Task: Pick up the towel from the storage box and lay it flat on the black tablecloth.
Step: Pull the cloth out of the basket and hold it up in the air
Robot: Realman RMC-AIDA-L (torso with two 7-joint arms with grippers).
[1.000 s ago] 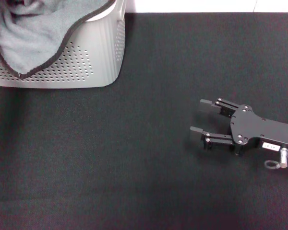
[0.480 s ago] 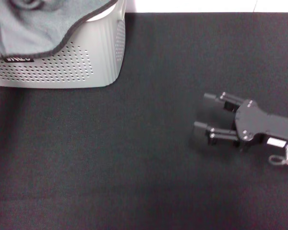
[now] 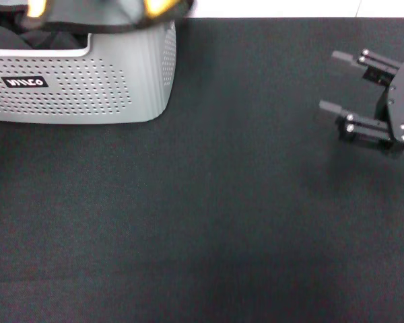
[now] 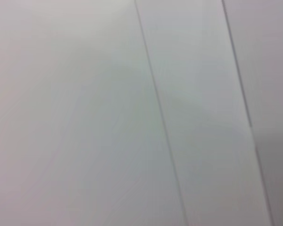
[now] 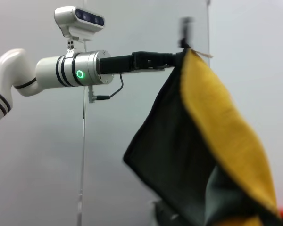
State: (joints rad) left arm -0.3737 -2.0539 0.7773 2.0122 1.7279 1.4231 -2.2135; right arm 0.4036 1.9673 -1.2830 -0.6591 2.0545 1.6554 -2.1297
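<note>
1. Towel hangs in the air, pinched at one corner by left gripper, above storage box.
2. Right gripper, jaws apart, hovers over black tablecloth.

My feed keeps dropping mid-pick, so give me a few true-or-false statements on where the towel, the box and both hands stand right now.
1. The towel hangs in the air from the left hand. True.
2. The towel lies flat on the black tablecloth. False: none of it is spread on the cloth; it is lifted, and only its lower edge shows above the storage box in the head view.
3. The right hand is open and holds nothing. True.
4. The right hand is reaching into the storage box. False: it is over the tablecloth, far from the box.
5. The box's label is uncovered. True.
</note>
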